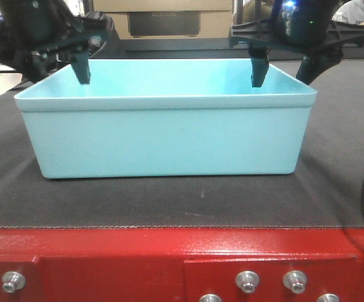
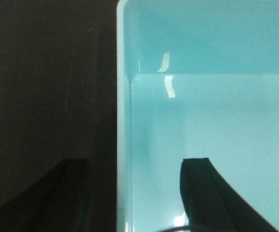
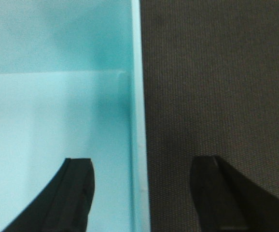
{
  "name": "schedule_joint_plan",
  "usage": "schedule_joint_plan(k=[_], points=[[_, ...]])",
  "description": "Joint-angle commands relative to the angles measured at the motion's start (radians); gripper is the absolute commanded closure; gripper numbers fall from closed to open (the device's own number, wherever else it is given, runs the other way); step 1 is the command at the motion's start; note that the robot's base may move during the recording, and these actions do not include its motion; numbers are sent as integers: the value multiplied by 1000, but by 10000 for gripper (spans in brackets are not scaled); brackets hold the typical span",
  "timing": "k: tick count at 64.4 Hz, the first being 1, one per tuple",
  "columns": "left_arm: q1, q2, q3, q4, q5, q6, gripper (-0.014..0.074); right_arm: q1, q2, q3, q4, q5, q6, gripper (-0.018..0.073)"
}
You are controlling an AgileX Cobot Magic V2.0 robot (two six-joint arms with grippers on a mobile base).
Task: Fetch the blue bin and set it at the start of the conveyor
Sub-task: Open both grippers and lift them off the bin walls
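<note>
Red frame (image 1: 169,251) with bolt heads is seen nearest, then the conveyor start (image 1: 169,204), on which the blue bin (image 1: 166,135) is already set flat. Release step is judged in hand. Left tool (image 2: 134,193) and right tool (image 3: 142,193) are spread apart, each straddling a side wall without clamping it. Straight lift clear of the rim is called for next.

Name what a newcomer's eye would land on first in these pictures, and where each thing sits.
The blue bin dominates, resting on the dark grey belt of the conveyor start, just behind the red frame. The left pincer and right pincer each straddle a side wall, open, one finger inside and one outside.
</note>
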Motion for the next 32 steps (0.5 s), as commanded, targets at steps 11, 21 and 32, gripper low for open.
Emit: schedule_joint_plan(k=[11, 21, 32], points=[[0, -142, -8, -31, 7, -8, 470, -3, -141, -13, -17, 26, -22, 446], [-2, -243, -8, -56, 30, -6, 706, -3, -231, -13, -17, 26, -38, 712], [-2, -329, -5, -180, 27, 156, 707, -1, -321, -8, -17, 13, -177, 721]])
